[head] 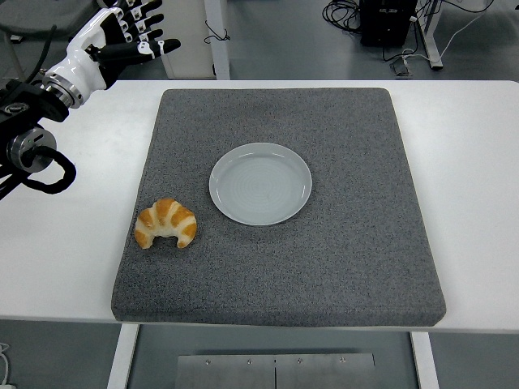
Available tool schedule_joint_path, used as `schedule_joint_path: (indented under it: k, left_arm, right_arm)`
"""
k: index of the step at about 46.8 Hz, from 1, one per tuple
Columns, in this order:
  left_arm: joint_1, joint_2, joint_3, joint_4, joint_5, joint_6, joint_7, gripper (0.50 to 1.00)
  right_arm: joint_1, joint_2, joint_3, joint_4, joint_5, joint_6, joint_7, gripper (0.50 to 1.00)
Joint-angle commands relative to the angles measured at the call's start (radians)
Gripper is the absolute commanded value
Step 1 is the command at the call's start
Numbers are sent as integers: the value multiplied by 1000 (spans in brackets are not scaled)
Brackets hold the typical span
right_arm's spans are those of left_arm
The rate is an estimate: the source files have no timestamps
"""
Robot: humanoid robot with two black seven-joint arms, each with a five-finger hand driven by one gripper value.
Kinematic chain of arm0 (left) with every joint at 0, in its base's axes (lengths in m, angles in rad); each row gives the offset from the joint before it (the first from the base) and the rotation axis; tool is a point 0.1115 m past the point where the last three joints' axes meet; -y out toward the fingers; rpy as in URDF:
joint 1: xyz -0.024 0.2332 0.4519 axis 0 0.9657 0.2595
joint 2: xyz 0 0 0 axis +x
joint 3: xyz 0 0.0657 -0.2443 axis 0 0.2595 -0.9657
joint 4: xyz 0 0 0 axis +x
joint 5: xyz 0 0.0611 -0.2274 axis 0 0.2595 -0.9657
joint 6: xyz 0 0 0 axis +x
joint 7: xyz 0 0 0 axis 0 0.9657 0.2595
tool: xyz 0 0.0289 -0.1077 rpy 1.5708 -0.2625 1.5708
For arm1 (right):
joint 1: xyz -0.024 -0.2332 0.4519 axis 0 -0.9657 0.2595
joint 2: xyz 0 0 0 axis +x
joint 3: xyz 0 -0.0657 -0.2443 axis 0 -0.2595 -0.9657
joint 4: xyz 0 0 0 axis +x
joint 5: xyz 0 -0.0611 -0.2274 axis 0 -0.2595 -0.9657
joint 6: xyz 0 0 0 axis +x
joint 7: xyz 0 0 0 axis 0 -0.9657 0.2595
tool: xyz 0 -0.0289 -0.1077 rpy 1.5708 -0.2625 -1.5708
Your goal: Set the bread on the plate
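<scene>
A golden croissant (165,224) lies on the grey mat (349,243) near its left edge, curved ends toward the near side. An empty pale plate (260,183) sits on the mat's middle, just right of and behind the bread. My left hand (122,36) hovers high at the far left corner, over the table's back edge, well behind the croissant, its black fingers spread and holding nothing. The right arm does not show.
The white table (478,162) carries the mat, with bare strips on both sides. Behind the table are a white post (217,36), cables and a dark box (389,20) on the floor.
</scene>
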Motion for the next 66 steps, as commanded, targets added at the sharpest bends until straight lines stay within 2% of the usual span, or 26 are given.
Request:
schedule_joint_path:
  k: [1,8,12,16,22,24,29,43,60,66]
  left_arm:
    - [-2,42,3,-55,71,0,0,977]
    - [-1,91,15,-130,240,25,5,977]
    - [-1,127,31,-178,293,54,29,977]
    - [1,173,43,-231,344,78,86,977]
    - [7,240,49,-310,482,115,202,977]
    - [10,257,52,-340,513,115,221,977]
    - [13,280,68,-389,569,114,229,977]
    - [13,260,158,-400,786,112,229,972]
    - [16,321,236,-466,847,112,235,972]
    - [53,344,236,-495,849,112,238,972]
  right_arm:
    - [1,0,0,0,0,0,0,1000]
    - [1,0,0,0,0,0,0,1000]
    - [-1,0,0,0,0,0,0,1000]
    - [1,0,0,0,0,1,0,1000]
    - [1,0,0,0,0,0,0,1000]
    - [-1,0,0,0,0,0,0,1000]
    - [-1,0,0,0,0,0,0,1000]
    - [1,0,0,0,0,0,0,1000]
    - [-1,0,0,0,0,0,0,1000]
    - [1,0,0,0,0,0,0,1000]
